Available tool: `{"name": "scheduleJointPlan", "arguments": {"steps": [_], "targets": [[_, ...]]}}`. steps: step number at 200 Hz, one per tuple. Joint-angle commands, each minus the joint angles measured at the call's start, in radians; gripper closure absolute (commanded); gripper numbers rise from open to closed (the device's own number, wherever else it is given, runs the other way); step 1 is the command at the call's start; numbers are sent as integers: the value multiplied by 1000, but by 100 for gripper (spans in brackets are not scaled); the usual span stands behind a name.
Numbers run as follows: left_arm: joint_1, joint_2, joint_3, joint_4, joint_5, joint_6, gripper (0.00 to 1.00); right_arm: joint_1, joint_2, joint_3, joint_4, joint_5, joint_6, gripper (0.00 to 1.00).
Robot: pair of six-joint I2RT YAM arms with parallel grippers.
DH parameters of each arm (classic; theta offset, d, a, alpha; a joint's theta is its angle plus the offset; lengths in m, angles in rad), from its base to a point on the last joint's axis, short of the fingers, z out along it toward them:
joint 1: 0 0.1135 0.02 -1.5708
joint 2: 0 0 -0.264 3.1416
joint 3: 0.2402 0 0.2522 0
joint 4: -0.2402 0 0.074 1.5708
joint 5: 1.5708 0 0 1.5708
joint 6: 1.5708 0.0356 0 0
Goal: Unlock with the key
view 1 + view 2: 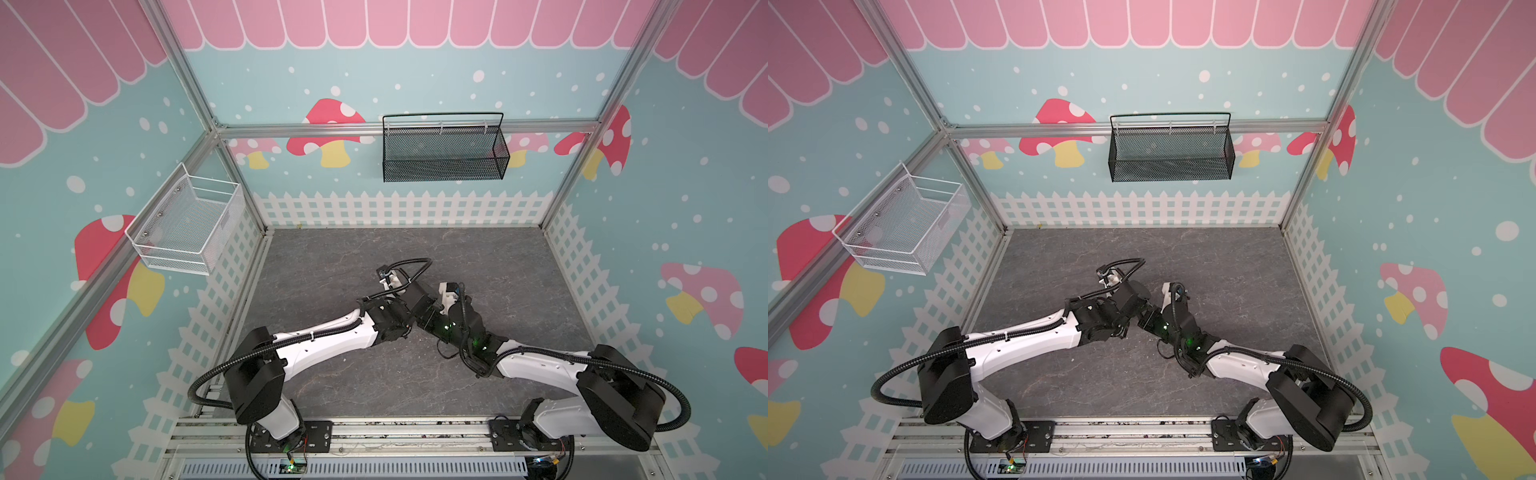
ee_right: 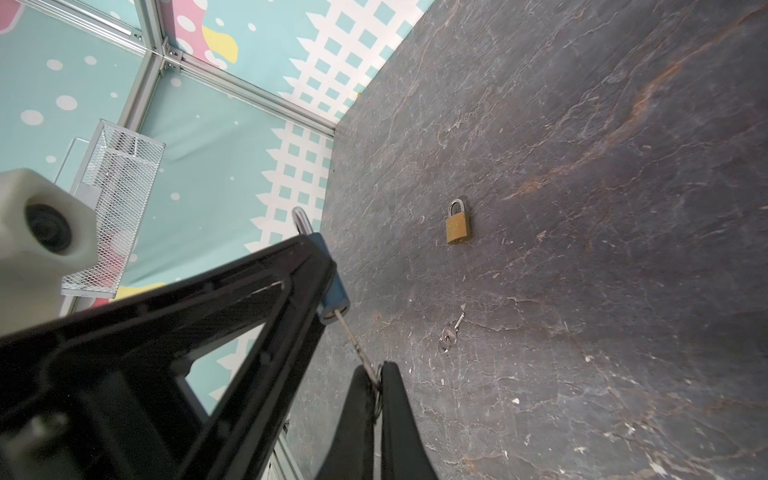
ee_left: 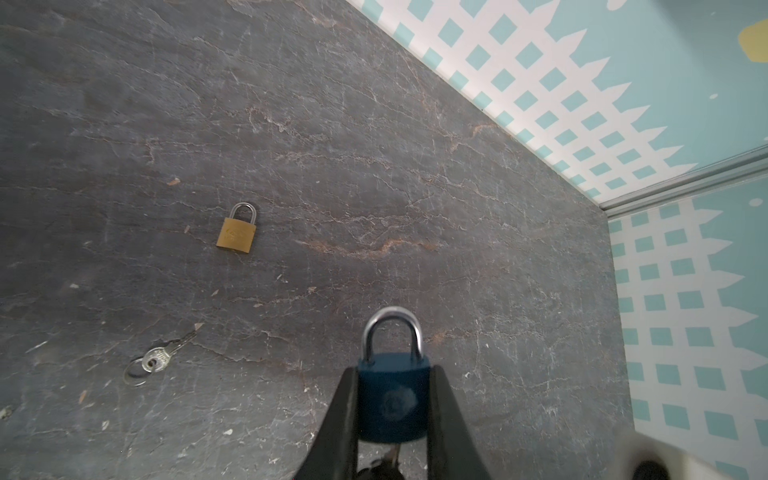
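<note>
Inspecting the left wrist view, we find the left gripper (image 3: 394,376) clamped on the blue padlock (image 3: 392,405). One finger presses against each narrow side of the body. The steel shackle (image 3: 392,328) projects beyond the fingertips, with both legs seated in the body.

In the right wrist view, we see the right gripper (image 2: 375,372) pressed together on the head of the key (image 2: 352,338). The slim blade of the key runs from those fingertips to the underside of the blue padlock (image 2: 334,286), where its tip meets the keyway. We cannot tell how deep the blade sits.

We note that lock and key are both held off the table (image 3: 374,145). In both top views, the left arm (image 1: 328,332) and the right arm (image 1: 536,361) converge near the middle of the table, and their wrists hide the grippers from above.

On the table we find two loose items:
- The brass padlock (image 3: 236,232) lies flat with its shackle closed.
- A second key (image 3: 160,357), on a ring, lies near the brass padlock and well apart from both grippers.
</note>
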Motion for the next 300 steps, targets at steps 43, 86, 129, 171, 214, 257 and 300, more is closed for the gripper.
{"name": "scheduleJointPlan", "arguments": {"steps": [43, 86, 129, 171, 214, 257, 300], "targets": [[-22, 1, -47, -111, 161, -2, 100, -19, 4, 108, 166, 34, -65, 100], [29, -35, -50, -93, 182, 37, 100, -14, -31, 85, 116, 64, -207, 100], [43, -56, -46, -92, 227, 36, 100, -12, -55, 84, 16, 156, -277, 100], [21, -66, -61, -84, 258, 0, 100, -12, -42, 128, -53, 202, -268, 100], [-6, -52, -79, -76, 249, -43, 100, -12, -43, 127, -25, 178, -152, 100], [-20, -55, -88, -43, 267, -43, 100, -13, -11, 151, -16, 134, -65, 100], [9, -66, -100, -69, 245, -19, 100, -14, -6, 171, -40, 70, -100, 100]]}}
